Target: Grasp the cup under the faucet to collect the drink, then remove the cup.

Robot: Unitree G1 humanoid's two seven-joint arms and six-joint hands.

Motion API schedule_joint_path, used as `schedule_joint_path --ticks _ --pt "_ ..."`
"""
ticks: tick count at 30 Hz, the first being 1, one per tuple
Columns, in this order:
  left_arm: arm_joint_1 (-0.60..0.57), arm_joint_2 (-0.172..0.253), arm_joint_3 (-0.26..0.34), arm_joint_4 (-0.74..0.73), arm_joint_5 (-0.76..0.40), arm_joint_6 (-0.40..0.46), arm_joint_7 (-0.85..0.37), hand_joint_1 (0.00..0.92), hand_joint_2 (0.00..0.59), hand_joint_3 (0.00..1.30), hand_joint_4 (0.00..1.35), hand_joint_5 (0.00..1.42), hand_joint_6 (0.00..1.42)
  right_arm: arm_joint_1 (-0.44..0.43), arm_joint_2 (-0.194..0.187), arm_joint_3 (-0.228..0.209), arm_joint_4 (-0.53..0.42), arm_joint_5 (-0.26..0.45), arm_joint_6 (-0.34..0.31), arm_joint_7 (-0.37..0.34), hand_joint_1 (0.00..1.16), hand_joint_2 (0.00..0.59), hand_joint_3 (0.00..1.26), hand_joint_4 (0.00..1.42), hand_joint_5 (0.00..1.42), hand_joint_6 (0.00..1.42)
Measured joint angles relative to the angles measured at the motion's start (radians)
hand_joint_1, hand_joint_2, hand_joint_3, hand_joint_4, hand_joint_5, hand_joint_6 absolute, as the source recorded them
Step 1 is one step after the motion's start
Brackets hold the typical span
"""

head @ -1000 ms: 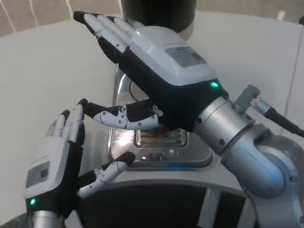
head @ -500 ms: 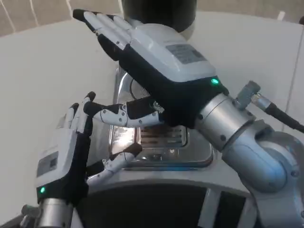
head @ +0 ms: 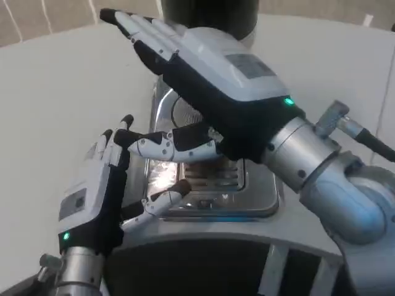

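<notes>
My right hand [head: 216,80] hovers flat and open over the shiny metal drip tray [head: 250,197], fingers stretched to the upper left and thumb pointing left. It covers most of the spot under the black dispenser [head: 210,12]. A pale curved rim [head: 179,114] peeks out beneath its palm; I cannot tell whether this is the cup. My left hand [head: 99,197] stands upright at the tray's left edge, fingers up and apart, thumb reaching toward the tray and holding nothing.
The white table [head: 55,92] stretches away on the left and behind the dispenser. A dark rounded surface [head: 203,265] lies along the bottom, just in front of the tray. My right forearm [head: 321,166] crosses the right side.
My left hand has come in from the lower left to the tray's left edge. My right hand has stayed open over the tray, drifting slightly right.
</notes>
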Motion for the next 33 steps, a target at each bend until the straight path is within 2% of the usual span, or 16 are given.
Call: schedule_joint_path --ticks 3,6,8,10,11,13,16,19,22,25,28,30,33 --pt "-0.011 0.000 -0.004 0.010 0.000 -0.005 0.004 0.179 0.060 0.00 0.00 0.00 0.03 0.001 0.000 -0.009 0.000 0.016 -0.001 -0.001 0.73 0.330 0.00 0.00 0.00 0.00" --pt "-0.015 0.000 -0.005 0.018 0.000 -0.007 0.007 0.175 0.060 0.00 0.00 0.00 0.04 0.015 0.013 -0.021 0.000 0.030 -0.002 -0.031 0.73 0.333 0.00 0.00 0.00 0.00" --pt "-0.016 0.000 -0.006 0.022 0.000 -0.008 0.009 0.173 0.058 0.00 0.00 0.00 0.04 0.036 0.037 -0.037 0.001 0.042 -0.002 -0.073 0.74 0.336 0.00 0.00 0.00 0.00" --pt "-0.016 0.000 -0.007 0.026 0.000 -0.008 0.010 0.108 0.059 0.00 0.00 0.00 0.04 0.068 0.080 -0.071 0.006 0.064 -0.002 -0.145 0.75 0.347 0.00 0.00 0.00 0.00" --pt "-0.016 0.000 -0.007 0.027 0.000 -0.008 0.010 0.070 0.064 0.00 0.00 0.00 0.04 0.074 0.089 -0.080 0.009 0.070 -0.002 -0.160 0.76 0.351 0.00 0.00 0.00 0.00" --pt "-0.017 0.000 -0.007 0.029 -0.002 -0.011 0.011 0.009 0.043 0.00 0.00 0.00 0.04 0.095 0.123 -0.109 0.021 0.105 -0.002 -0.215 0.76 0.352 0.00 0.00 0.00 0.00" --pt "-0.023 -0.001 -0.007 0.041 -0.006 -0.023 0.014 0.000 0.039 0.00 0.00 0.00 0.04 0.107 0.150 -0.144 0.030 0.130 -0.008 -0.287 0.73 0.361 0.00 0.00 0.00 0.00" --pt "-0.039 -0.001 -0.007 0.055 -0.006 -0.030 0.016 0.000 0.035 0.00 0.00 0.00 0.04 0.112 0.153 -0.173 0.030 0.133 -0.020 -0.341 0.69 0.354 0.00 0.00 0.00 0.00" --pt "-0.074 0.001 -0.016 0.096 -0.006 -0.050 0.016 0.000 0.032 0.00 0.00 0.00 0.04 0.138 0.125 -0.210 0.005 0.146 -0.040 -0.347 0.67 0.346 0.00 0.00 0.00 0.00" --pt "-0.101 0.004 -0.022 0.131 -0.008 -0.066 0.016 0.000 0.031 0.00 0.00 0.00 0.04 0.160 0.071 -0.250 -0.050 0.145 -0.040 -0.330 0.66 0.346 0.00 0.00 0.00 0.00" --pt "-0.123 0.003 -0.025 0.156 -0.020 -0.082 0.018 0.000 0.028 0.00 0.00 0.00 0.04 0.219 0.010 -0.296 -0.152 0.139 -0.015 -0.278 0.67 0.346 0.00 0.00 0.00 0.00" --pt "-0.133 0.000 -0.029 0.165 -0.020 -0.090 0.022 0.000 0.025 0.00 0.00 0.00 0.05 0.258 -0.016 -0.309 -0.195 0.128 0.005 -0.251 0.74 0.350 0.00 0.00 0.00 0.00" --pt "-0.147 -0.011 -0.041 0.185 -0.019 -0.097 0.036 0.000 0.022 0.00 0.00 0.00 0.05 0.364 -0.070 -0.331 -0.285 0.096 0.025 -0.196 0.78 0.343 0.00 0.00 0.00 0.00"
